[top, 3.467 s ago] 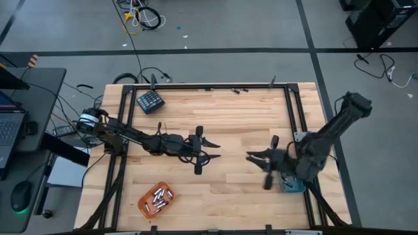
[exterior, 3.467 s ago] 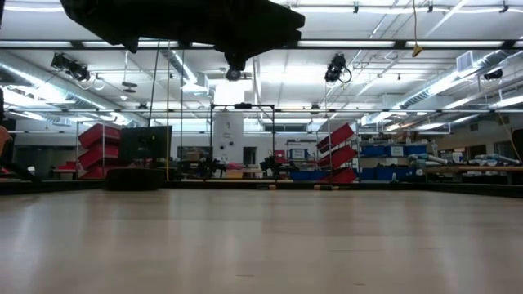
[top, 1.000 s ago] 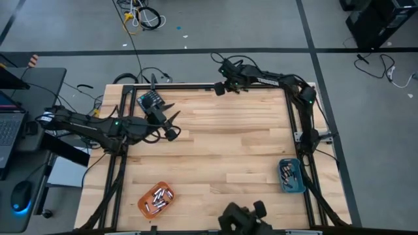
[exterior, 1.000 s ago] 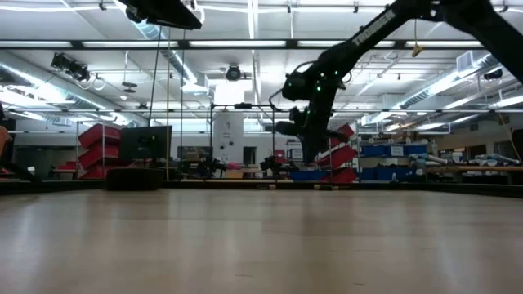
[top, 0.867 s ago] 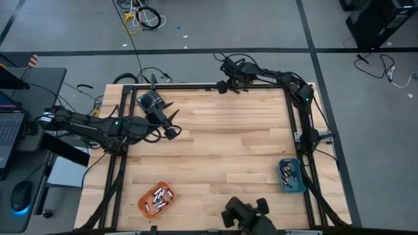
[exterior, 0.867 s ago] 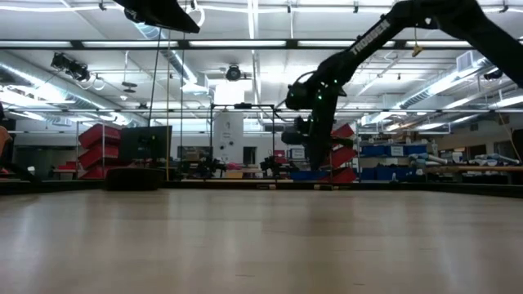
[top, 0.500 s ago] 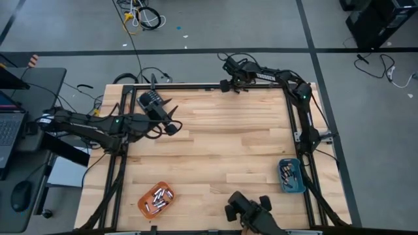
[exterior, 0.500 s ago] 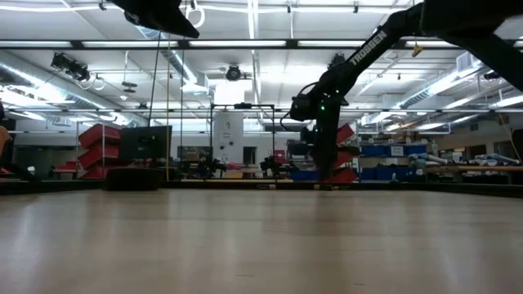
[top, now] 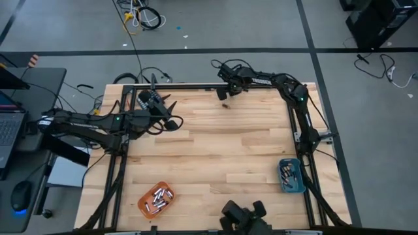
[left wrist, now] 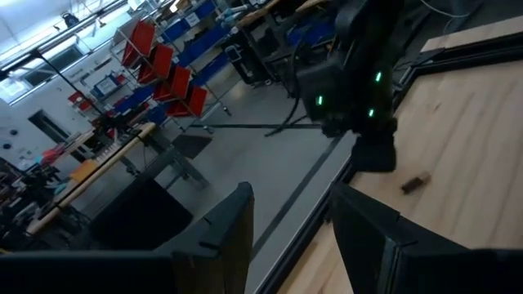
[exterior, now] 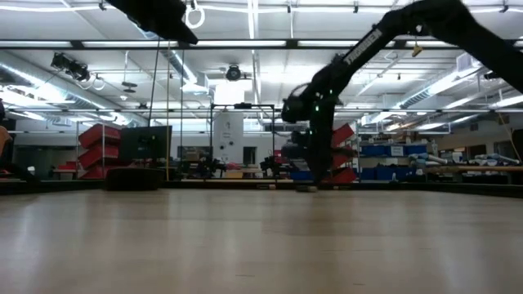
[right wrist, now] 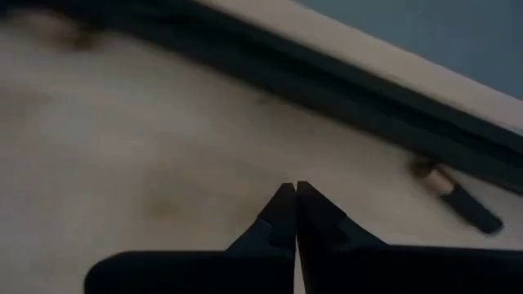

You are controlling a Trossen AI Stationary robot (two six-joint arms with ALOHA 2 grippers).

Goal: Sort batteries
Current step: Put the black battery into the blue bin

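My right gripper is shut and points down at the table's far edge. One small battery lies flat on the wood just beside it, apart from the fingertips. My left gripper is open and hovers at the far left, beside the dark teal keypad block. More batteries lie in the orange tray near the near edge and in the blue tray on the right.
A black rail frames the table's far edge, close behind my right gripper. A dark device sits at the middle of the near edge. Bare wood lies between the arms and the trays.
My right gripper has moved a long way toward the table's far edge and has come lower. A battery now shows on the wood just on its near side. My left gripper has drifted a little toward the far edge.
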